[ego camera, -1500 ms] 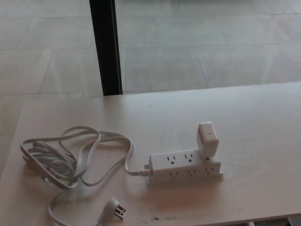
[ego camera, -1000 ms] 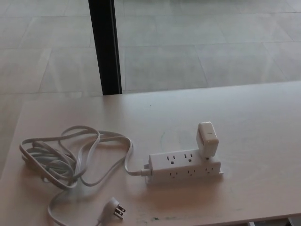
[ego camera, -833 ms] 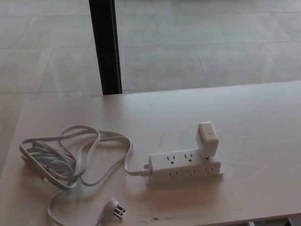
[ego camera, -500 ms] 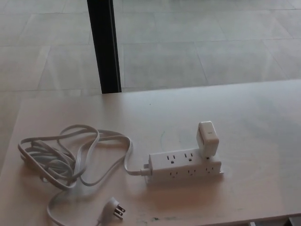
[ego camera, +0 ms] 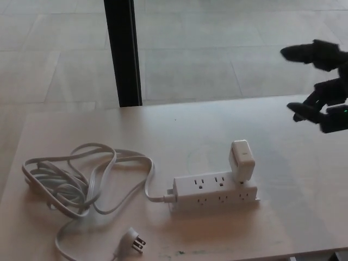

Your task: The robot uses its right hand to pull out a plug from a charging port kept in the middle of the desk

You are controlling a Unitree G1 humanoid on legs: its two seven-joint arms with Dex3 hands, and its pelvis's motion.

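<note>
A white power strip (ego camera: 215, 192) lies near the middle of the pale desk (ego camera: 283, 206), closer to the front edge. A white charger plug (ego camera: 242, 161) stands upright in its right end. My right hand (ego camera: 322, 87) is black and hovers at the right edge of the head view, above and to the right of the plug, well apart from it. Its fingers (ego camera: 300, 53) are spread with nothing between them. My left hand does not show.
The strip's white cord (ego camera: 81, 182) lies coiled on the desk's left side, ending in a loose pronged plug (ego camera: 134, 241) by the front edge. A black post (ego camera: 123, 51) stands behind the desk on a tiled floor.
My right hand has come into view at the right edge, with its fingers apart. The strip, plug and cord have stayed where they were.
</note>
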